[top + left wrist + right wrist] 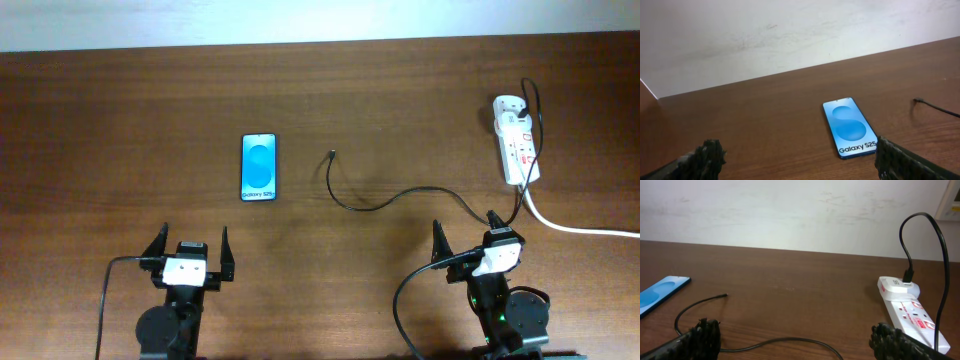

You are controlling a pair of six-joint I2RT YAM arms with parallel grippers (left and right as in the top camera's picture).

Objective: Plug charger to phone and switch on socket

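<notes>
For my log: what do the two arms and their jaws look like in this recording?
Both arms are black. The left gripper and right gripper each carry a white block and black jaws with rough, ridged surfaces. A left cable and right cable, both black, loop out from the bases.

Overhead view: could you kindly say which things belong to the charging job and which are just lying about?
Job: phone, charger, socket.
Just there: thick white cord, arms' black cables.
</notes>
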